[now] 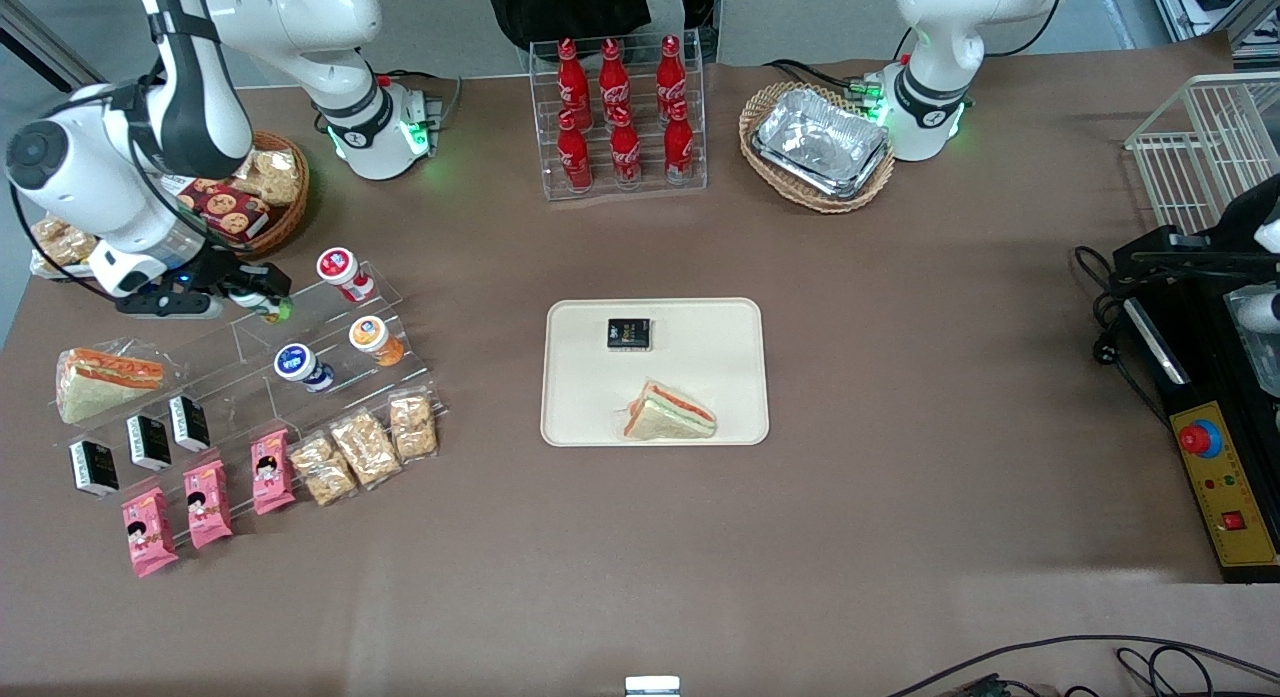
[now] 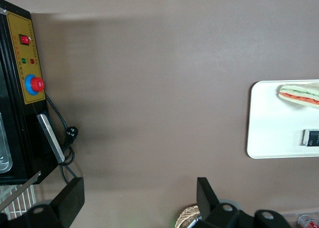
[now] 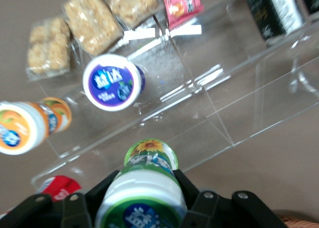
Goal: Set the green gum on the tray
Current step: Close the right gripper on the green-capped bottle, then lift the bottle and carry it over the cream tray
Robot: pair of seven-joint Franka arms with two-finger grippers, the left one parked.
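Note:
The green gum [image 3: 144, 188] is a small bottle with a white-rimmed green lid. My right gripper [image 3: 144, 195] is shut on it, one black finger on each side of its body. In the front view the gripper [image 1: 262, 299] holds the green gum [image 1: 278, 308] just above the clear acrylic stand [image 1: 250, 372], at the working arm's end of the table. The cream tray [image 1: 700, 377] lies flat mid-table, with a black packet [image 1: 629, 333] and a wrapped sandwich [image 1: 668, 414] on it.
On the stand sit a blue-lidded bottle [image 1: 300, 365], an orange-lidded bottle [image 1: 374, 338] and a red-lidded bottle [image 1: 342, 270], with snack packets [image 1: 365, 447] and pink packets [image 1: 210, 502] nearer the camera. A cola rack [image 1: 620, 112] and a basket of foil pans [image 1: 820, 142] stand farther away.

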